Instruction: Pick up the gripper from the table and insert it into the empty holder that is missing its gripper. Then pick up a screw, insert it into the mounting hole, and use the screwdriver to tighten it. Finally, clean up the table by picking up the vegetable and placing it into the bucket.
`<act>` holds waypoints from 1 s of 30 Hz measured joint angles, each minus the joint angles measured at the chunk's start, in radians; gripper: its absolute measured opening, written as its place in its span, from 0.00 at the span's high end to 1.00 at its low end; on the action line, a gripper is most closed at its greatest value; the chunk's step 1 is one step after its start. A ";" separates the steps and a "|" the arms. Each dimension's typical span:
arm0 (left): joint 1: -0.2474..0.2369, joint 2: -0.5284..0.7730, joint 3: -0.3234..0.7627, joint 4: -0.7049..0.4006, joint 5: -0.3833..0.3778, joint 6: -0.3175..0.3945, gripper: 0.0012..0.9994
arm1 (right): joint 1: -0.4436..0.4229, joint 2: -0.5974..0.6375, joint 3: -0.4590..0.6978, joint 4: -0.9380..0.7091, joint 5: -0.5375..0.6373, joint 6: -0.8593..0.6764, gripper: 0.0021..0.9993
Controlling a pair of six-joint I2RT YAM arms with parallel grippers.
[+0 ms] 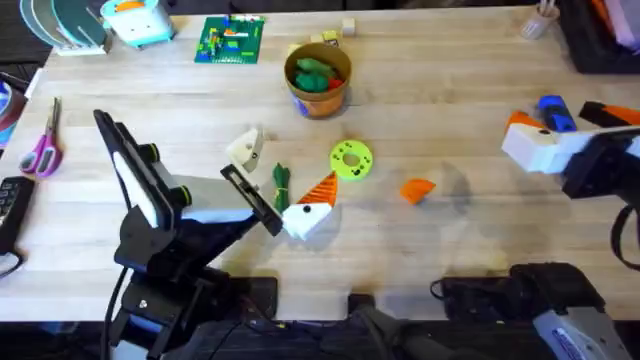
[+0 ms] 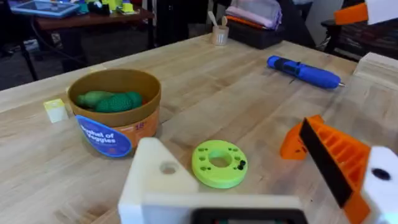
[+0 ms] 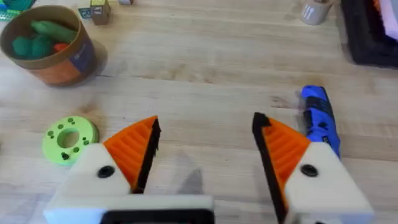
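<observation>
Ribbed orange gripper (image 1: 417,189) lies flat right of the perforated lime disc (image 1: 351,160); right pincer (image 3: 205,152) apart, left pincer also apart.

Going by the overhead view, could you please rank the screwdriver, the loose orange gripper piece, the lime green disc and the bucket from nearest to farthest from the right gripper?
Right gripper sits at the table's right edge.
1. Screwdriver: right beside it, just behind.
2. Loose orange gripper piece: toward the middle, slightly nearer the bases.
3. Lime green disc: mid-table.
4. Bucket: beyond the disc, toward the table's far side.
</observation>
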 joint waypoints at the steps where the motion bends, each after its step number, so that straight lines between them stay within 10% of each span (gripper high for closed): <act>1: 0.000 0.000 0.000 0.000 0.000 0.000 0.01 | 0.000 0.000 0.000 0.000 0.000 0.000 0.08; 7: 0.000 0.000 0.000 -0.001 0.031 -0.001 0.01 | 0.000 0.000 0.000 0.000 0.000 0.000 0.08; 19: 0.000 0.000 0.000 -0.032 0.390 -0.007 0.01 | 0.000 0.000 0.000 -0.006 0.000 0.008 0.08; 30: 0.000 0.000 0.000 -0.039 0.449 -0.007 0.01 | 0.083 0.163 0.056 -0.192 -0.179 -0.039 0.08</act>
